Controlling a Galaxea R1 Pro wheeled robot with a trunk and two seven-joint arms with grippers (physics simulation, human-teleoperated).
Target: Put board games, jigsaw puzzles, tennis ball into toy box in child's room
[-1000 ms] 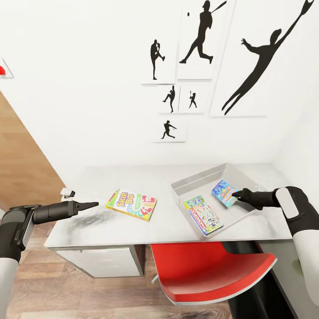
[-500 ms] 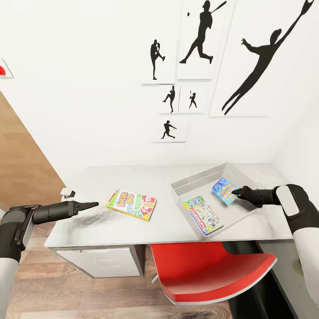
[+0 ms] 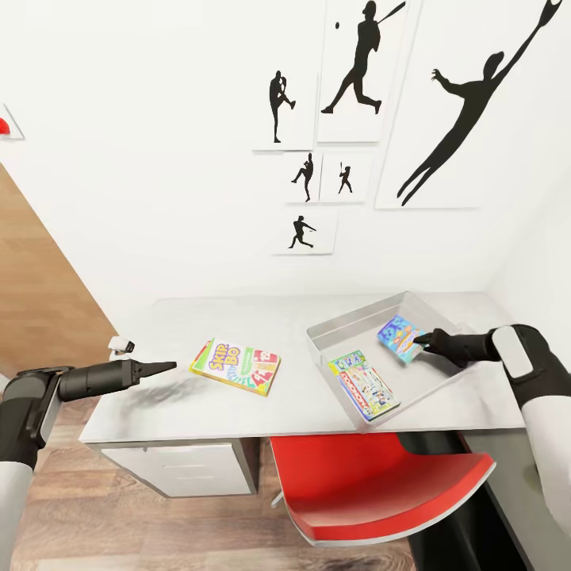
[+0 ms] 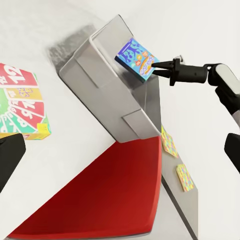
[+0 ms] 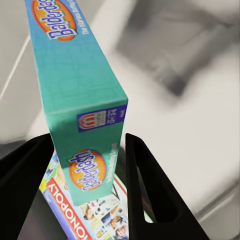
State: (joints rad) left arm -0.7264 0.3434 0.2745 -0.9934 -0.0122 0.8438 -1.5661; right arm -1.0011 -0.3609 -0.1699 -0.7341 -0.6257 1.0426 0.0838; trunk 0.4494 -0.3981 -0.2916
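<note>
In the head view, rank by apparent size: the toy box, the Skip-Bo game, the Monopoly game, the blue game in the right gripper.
1. Toy box, clearly largest.
2. Skip-Bo game and Monopoly game: too alike to rank.
3. Blue game, smallest, though tilted and partly covered by the right gripper.

The head view shows the whole of the Monopoly game (image 3: 363, 385), but in the right wrist view this game (image 5: 90, 220) is cut by the picture's edge and partly covered by the teal Balderdash box (image 5: 75, 100), whose upper end also runs out of the frame. The left gripper (image 4: 11, 157) shows only as two dark fingers at the side edges of its own view. The two small sheets (image 4: 177, 160) beyond the red chair (image 4: 105, 195) are too small to read. The Skip-Bo game (image 4: 20, 107) is cut off at the picture's side.
</note>
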